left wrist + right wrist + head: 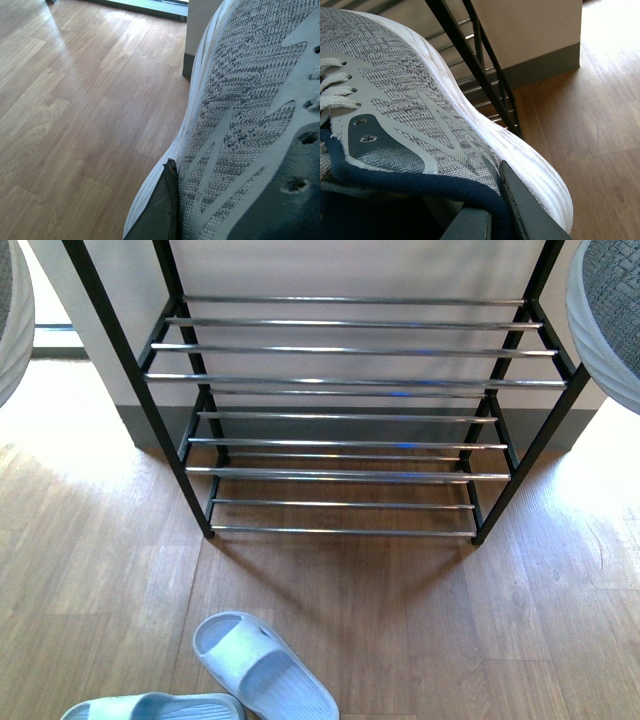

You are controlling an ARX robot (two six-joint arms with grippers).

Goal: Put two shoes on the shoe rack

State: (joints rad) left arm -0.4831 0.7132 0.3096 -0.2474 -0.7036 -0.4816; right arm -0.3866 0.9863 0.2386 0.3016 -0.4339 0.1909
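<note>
One grey sneaker (240, 100) fills the left wrist view, its knit side pressed against a dark finger (160, 210) of my left gripper (182, 200), which is shut on it. My right gripper (495, 200) is shut on the other grey sneaker (410, 90), pinching its dark collar and side wall. In the front view the two sneakers hang at the top left corner (12, 310) and the top right corner (610, 310), either side of the shoe rack (345, 380). Its chrome-rod shelves hold nothing. Neither gripper shows in the front view.
Two pale blue slides (265, 665) (150, 707) lie on the wooden floor in front of the rack. A white wall with a dark skirting (140, 430) stands behind it. The rack's black side frame (470, 55) runs close beside the right sneaker.
</note>
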